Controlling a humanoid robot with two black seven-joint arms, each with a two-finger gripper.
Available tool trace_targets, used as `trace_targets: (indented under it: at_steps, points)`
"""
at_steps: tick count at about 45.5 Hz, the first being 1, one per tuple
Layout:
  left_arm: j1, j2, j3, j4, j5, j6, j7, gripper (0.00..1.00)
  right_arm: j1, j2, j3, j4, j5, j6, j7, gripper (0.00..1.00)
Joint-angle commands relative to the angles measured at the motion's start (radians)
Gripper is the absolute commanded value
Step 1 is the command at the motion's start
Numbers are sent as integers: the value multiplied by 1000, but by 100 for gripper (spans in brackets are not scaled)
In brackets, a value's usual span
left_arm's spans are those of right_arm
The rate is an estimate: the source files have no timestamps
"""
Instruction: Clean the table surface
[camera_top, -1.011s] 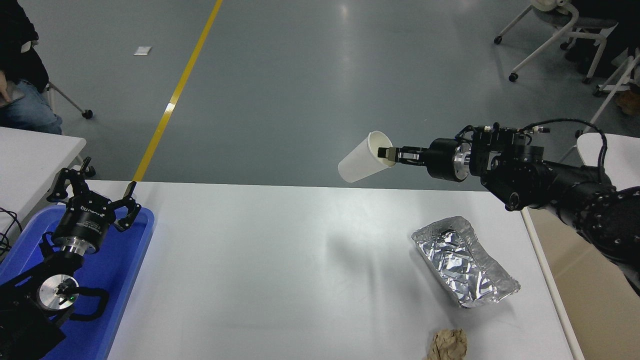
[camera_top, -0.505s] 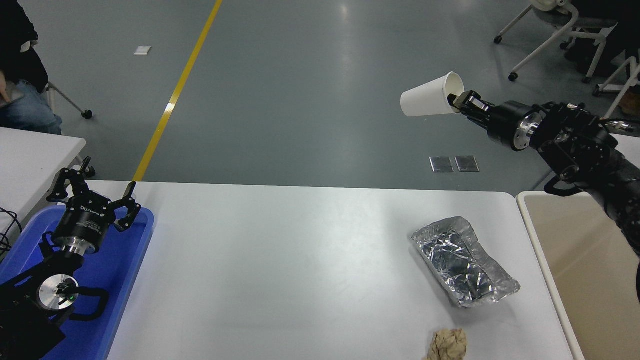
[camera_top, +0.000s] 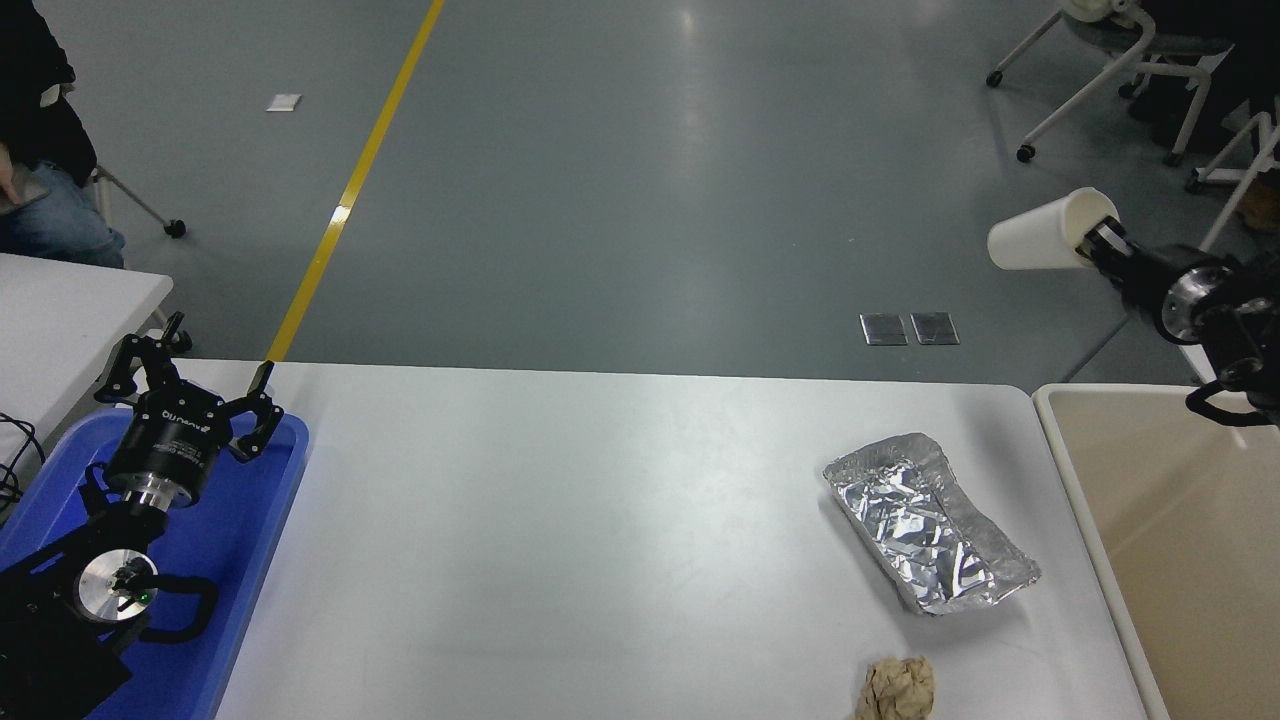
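The white worktop (camera_top: 560, 520) fills the lower middle of the head view, its far edge running across the middle of the picture. On its right part lies a crumpled foil tray (camera_top: 928, 520), tilted diagonally. Near the front edge, below the tray and apart from it, sits a wad of brown paper (camera_top: 897, 688). A blue tray (camera_top: 240, 540) rests at the worktop's left end.

The left claw (camera_top: 190, 385) stands over the blue tray, fingers spread apart, holding nothing.

The right claw (camera_top: 1092, 240) enters from the right edge, raised above the floor beyond the worktop's far right corner. It is clamped on the rim of a white paper cup (camera_top: 1048, 232), one finger inside the mouth. The cup lies on its side, base pointing left. A beige bin (camera_top: 1180, 540) stands just beside the worktop's right edge, below that arm.
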Motion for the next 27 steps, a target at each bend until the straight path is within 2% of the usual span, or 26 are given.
trace_targets:
  at_steps: [1,27]
  points:
    - [0,0,0,0,0,0,0,100,-76,-62,11,-14,5,-15,-111,0]
    - [0,0,0,0,0,0,0,100,-340,-170,74,-14,4,-100,-140,0]
